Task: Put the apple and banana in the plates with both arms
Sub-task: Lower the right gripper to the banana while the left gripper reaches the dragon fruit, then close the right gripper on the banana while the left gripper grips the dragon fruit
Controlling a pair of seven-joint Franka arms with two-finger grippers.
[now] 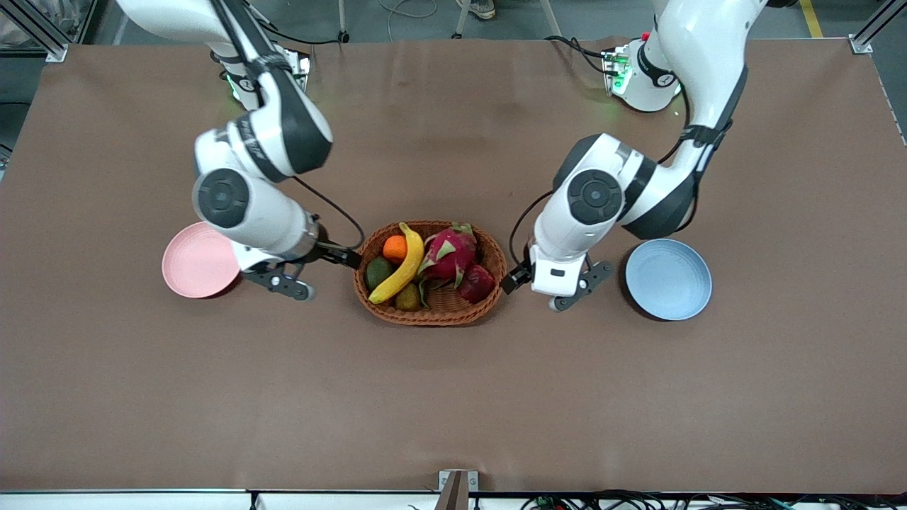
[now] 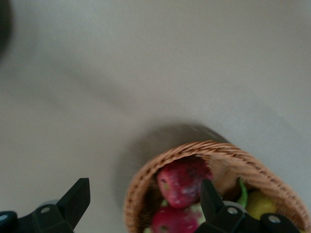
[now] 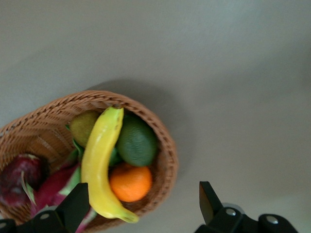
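Note:
The maroon apple (image 1: 476, 283) and the long yellow banana (image 1: 402, 265) lie in a brown woven basket (image 1: 432, 313) in the middle of the table. The pink plate (image 1: 195, 261) lies toward the right arm's end, the blue plate (image 1: 668, 278) toward the left arm's end; both are empty. My right gripper (image 1: 283, 282) hangs open over the table between the pink plate and the basket, with the banana (image 3: 99, 160) in its wrist view. My left gripper (image 1: 567, 294) hangs open between the basket and the blue plate, over the basket's edge by the apple (image 2: 182, 182).
The basket also holds a pink dragon fruit (image 1: 450, 251), an orange (image 1: 395, 248), a dark green avocado (image 1: 378, 273) and a small green-brown fruit (image 1: 409, 297). Brown table cloth spreads wide on the side nearer the front camera.

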